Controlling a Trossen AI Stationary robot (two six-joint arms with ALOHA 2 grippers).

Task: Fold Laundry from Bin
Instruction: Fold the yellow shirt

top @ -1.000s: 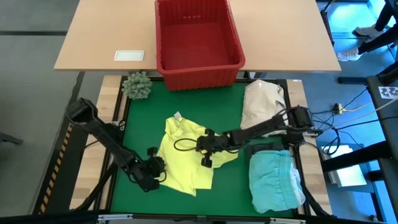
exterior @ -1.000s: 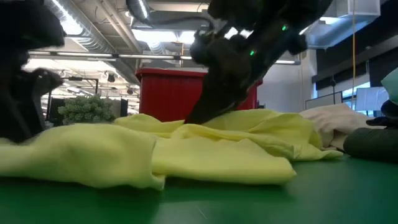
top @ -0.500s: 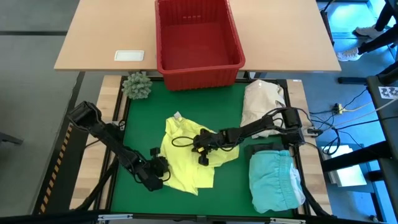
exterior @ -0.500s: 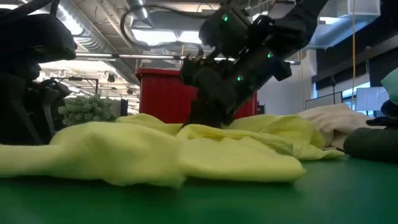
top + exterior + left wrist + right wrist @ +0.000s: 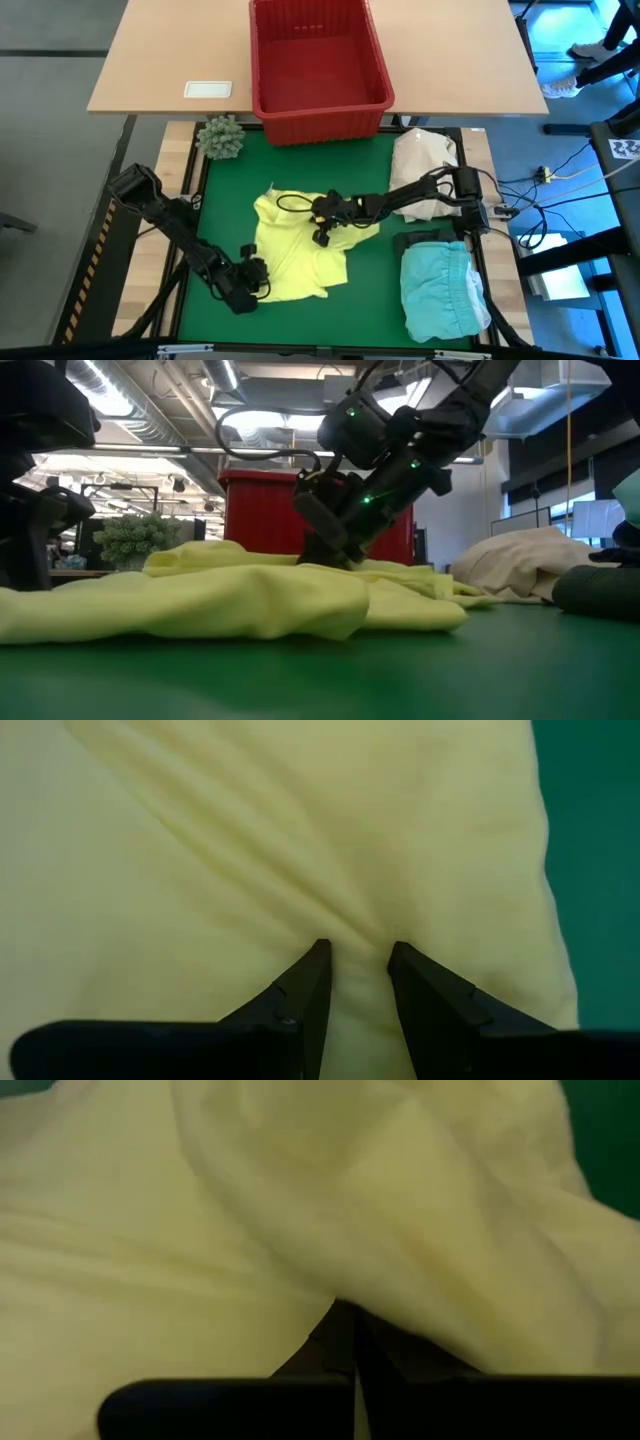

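Near edge first, lower left of the high view: my left pincer sits low on the green table, at the lower-left corner of the yellow garment. In the left wrist view its fingers stand narrow w/ yellow cloth showing between the tips, creases fanning out from that spot, so I'm pressing on the fabric there, not gripping it.

Lower right of the high view: the turquoise-blue garment lies as a folded stack at the table's right edge. Just above it, a dark garment lies flat.

Mid frame: the yellow garment is spread but rumpled, approx centre-left of the table. My right pincer is down at its upper edge, arm reaching in from the right. In the right wrist view the jaws are pressed together, yellow cloth draped over the tips; a fold of the garment is clamped there. Low view shows that same pincer angled down into the bunched cloth.

Farther back, right: a cream-white bundle lies by the table's far-right corner. Upper left: a small green spiky ball at the far-left corner.

Farthest: the red bin stands top centre, on the wooden surface beyond the green one; can't see anything inside. A white card lies to its left.
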